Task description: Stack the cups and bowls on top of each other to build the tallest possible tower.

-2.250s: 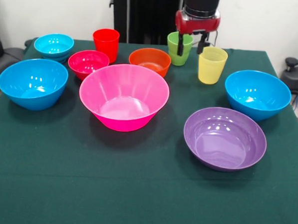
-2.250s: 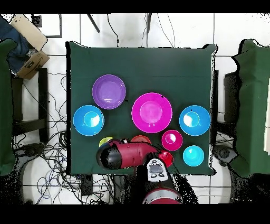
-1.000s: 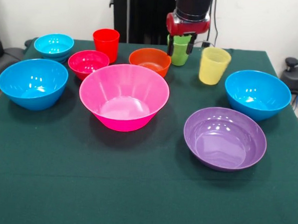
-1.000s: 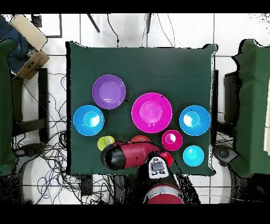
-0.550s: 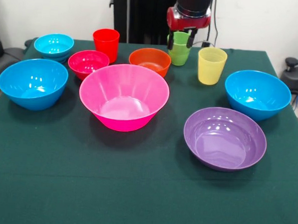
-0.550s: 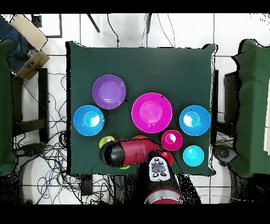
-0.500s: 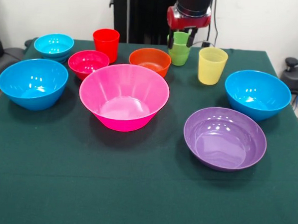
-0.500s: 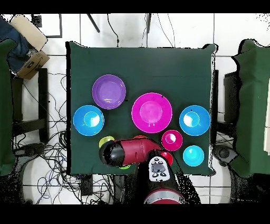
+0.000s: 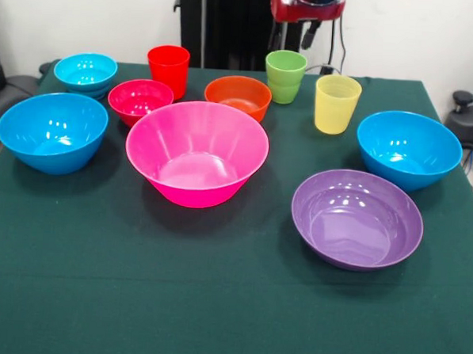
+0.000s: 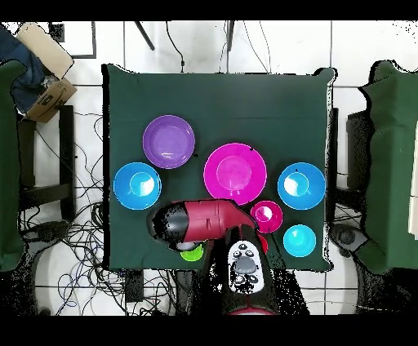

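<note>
I hang above the green cup (image 9: 285, 76), my gripper (image 9: 306, 31) barely visible so I cannot tell its opening; beside the orange bowl (image 9: 237, 95), the cup looks light, stiff, slippery—grip its rim.

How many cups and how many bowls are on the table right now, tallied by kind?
Cups: 3. Red plastic tumbler, green plastic tumbler, translucent yellow plastic tumbler.
Bowls: 8. Large pink bowl, wide purple bowl, two medium blue bowls, small orange bowl, small magenta-red bowl, two small cyan bowls.
Total: 11, the two cyan bowls stacked.
</note>
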`<state>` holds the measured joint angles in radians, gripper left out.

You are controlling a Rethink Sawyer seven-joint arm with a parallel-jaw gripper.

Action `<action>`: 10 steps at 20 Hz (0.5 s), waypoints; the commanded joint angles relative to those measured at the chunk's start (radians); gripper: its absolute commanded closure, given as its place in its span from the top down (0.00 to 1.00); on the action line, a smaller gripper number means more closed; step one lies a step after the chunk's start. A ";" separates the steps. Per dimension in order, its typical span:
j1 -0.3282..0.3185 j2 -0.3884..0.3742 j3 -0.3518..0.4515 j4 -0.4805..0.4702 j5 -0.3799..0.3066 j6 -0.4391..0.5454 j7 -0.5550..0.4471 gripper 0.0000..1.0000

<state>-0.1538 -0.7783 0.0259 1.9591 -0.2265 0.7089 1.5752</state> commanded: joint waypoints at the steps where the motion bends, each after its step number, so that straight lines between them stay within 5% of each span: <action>1: 0.013 -0.074 0.102 -0.098 0.063 0.175 0.050 1.00; 10: 0.024 -0.123 0.099 -0.125 0.079 0.301 0.044 1.00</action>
<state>-0.1510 -0.8731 0.0330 1.8980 -0.1759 0.8838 1.5752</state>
